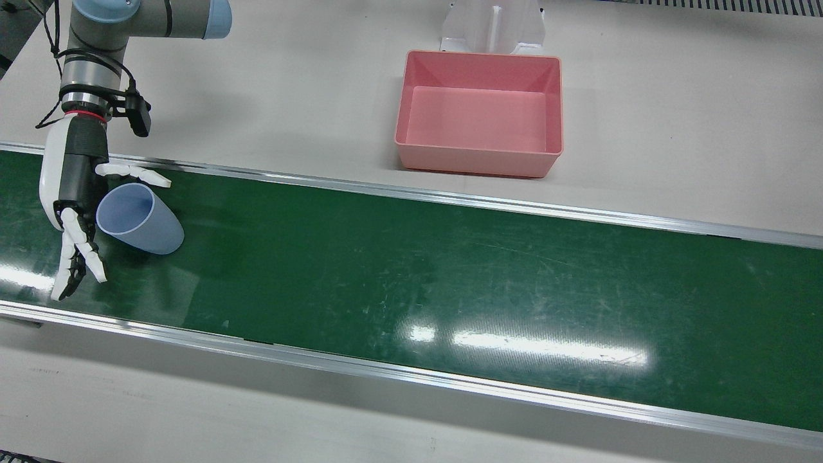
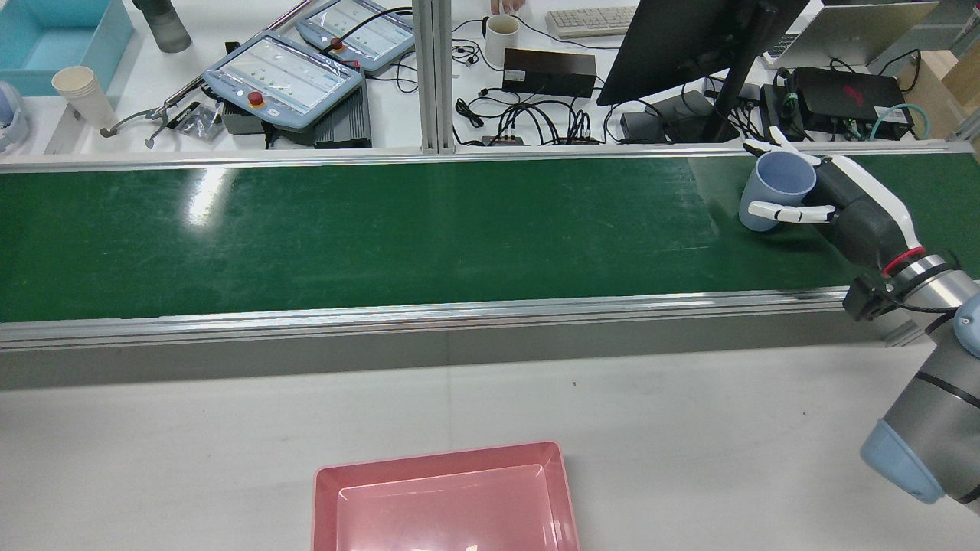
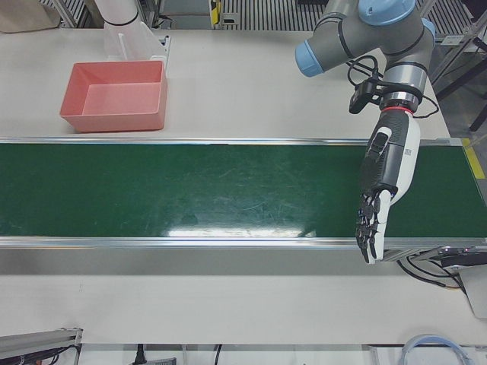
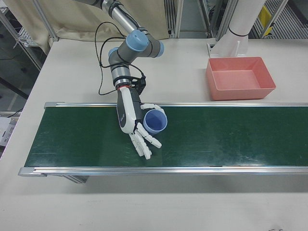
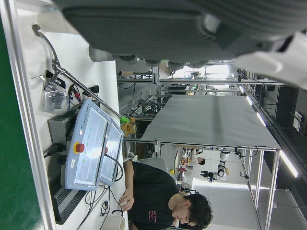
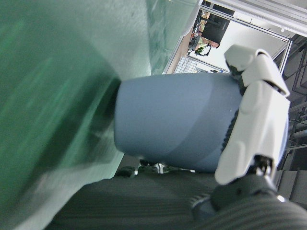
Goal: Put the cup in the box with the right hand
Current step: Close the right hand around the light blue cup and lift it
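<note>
Right hand (image 1: 71, 199) reaches down onto the green conveyor belt (image 1: 450, 270) at the far end of its own side, with its palm against a pale blue cup (image 1: 140, 218). One white finger (image 1: 132, 172) stretches across the cup near its rim, and the other fingers spread out along the belt on the opposite side. The hand is wide, cradling the cup rather than squeezing it; the right hand view shows a finger lying on the cup's wall, but whether the grip is firm cannot be told.

The cup stands on the belt, leaning a little toward the palm in the rear view, its open mouth (image 2: 785, 173) facing up. That lean probably comes from the hand pressing in from one side, and the spread fingers seem placed to wrap round the wall next.

The pink box (image 1: 481, 112) sits empty on the pale counter (image 1: 289, 96) behind the belt, well apart from the cup, so the lift and carry remain to be done.

The left hand (image 3: 384, 190) hangs over the other end of the belt, fingers straight and apart, holding nothing, apparently parked out of the way.
</note>
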### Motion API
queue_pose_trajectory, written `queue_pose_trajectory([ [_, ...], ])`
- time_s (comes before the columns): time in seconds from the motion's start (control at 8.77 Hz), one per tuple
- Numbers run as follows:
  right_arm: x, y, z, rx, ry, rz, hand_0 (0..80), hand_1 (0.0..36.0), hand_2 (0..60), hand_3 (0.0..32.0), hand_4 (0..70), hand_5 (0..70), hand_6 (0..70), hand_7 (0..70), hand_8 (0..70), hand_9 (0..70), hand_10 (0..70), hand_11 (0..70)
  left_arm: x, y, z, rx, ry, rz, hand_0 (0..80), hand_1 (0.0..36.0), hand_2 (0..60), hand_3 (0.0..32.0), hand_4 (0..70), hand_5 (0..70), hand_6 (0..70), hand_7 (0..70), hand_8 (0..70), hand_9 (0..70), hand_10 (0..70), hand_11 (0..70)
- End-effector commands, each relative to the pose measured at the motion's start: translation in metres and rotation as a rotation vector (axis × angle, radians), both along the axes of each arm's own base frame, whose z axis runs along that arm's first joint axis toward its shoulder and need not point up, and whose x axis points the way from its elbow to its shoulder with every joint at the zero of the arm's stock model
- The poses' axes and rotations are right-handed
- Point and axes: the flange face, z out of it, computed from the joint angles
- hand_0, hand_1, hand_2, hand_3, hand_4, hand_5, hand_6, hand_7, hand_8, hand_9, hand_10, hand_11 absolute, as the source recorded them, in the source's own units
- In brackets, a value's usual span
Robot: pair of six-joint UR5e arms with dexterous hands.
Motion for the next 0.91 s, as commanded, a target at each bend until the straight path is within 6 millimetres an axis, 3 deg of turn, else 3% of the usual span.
queue_pose_trajectory([
  [0.0, 0.003, 0.000, 0.000, -0.002, -0.003, 0.005, 47.9, 35.7, 60.0, 0.0, 32.9, 20.6, 48.0, 70.0, 70.0, 70.0, 63.7, 70.0, 0.000, 0.000, 0.000, 0.001, 0.000, 0.000, 0.0, 0.0, 0.0, 0.0, 0.0, 0.0, 0.0, 0.0, 0.0, 0.0, 0.0, 0.0],
  [0.23, 0.023, -0.003, -0.029, 0.042, -0.032, 0.041, 49.4, 36.0, 60.0, 0.0, 22.5, 21.8, 48.0, 70.0, 70.0, 70.0, 63.3, 70.0, 0.000, 0.000, 0.000, 0.001, 0.000, 0.000, 0.0, 0.0, 0.0, 0.0, 0.0, 0.0, 0.0, 0.0, 0.0, 0.0, 0.0, 0.0],
  [0.34, 0.033, -0.002, -0.050, 0.077, -0.046, 0.057, 48.9, 36.0, 60.0, 0.0, 20.2, 20.9, 45.8, 70.0, 70.0, 70.0, 60.3, 70.0, 0.000, 0.000, 0.000, 0.001, 0.000, 0.000, 0.0, 0.0, 0.0, 0.0, 0.0, 0.0, 0.0, 0.0, 0.0, 0.0, 0.0, 0.0],
  [0.57, 0.034, 0.008, -0.091, 0.148, -0.060, 0.053, 48.3, 36.0, 60.0, 0.0, 18.9, 20.0, 44.3, 70.0, 70.0, 70.0, 57.3, 70.0, 0.000, 0.000, 0.000, 0.001, 0.000, 0.000, 0.0, 0.0, 0.0, 0.0, 0.0, 0.0, 0.0, 0.0, 0.0, 0.0, 0.0, 0.0],
  [0.68, 0.036, 0.016, -0.121, 0.191, -0.047, 0.056, 47.9, 36.0, 60.0, 0.0, 20.5, 19.2, 43.5, 70.0, 70.0, 70.0, 54.1, 70.0, 0.000, 0.000, 0.000, 0.001, 0.000, 0.000, 0.0, 0.0, 0.0, 0.0, 0.0, 0.0, 0.0, 0.0, 0.0, 0.0, 0.0, 0.0],
  [0.8, 0.037, 0.036, -0.168, 0.271, -0.018, 0.056, 47.6, 36.0, 60.0, 0.0, 20.8, 18.9, 43.2, 70.0, 70.0, 70.0, 52.6, 70.0, 0.000, 0.000, 0.000, 0.001, 0.000, 0.000, 0.0, 0.0, 0.0, 0.0, 0.0, 0.0, 0.0, 0.0, 0.0, 0.0, 0.0, 0.0],
])
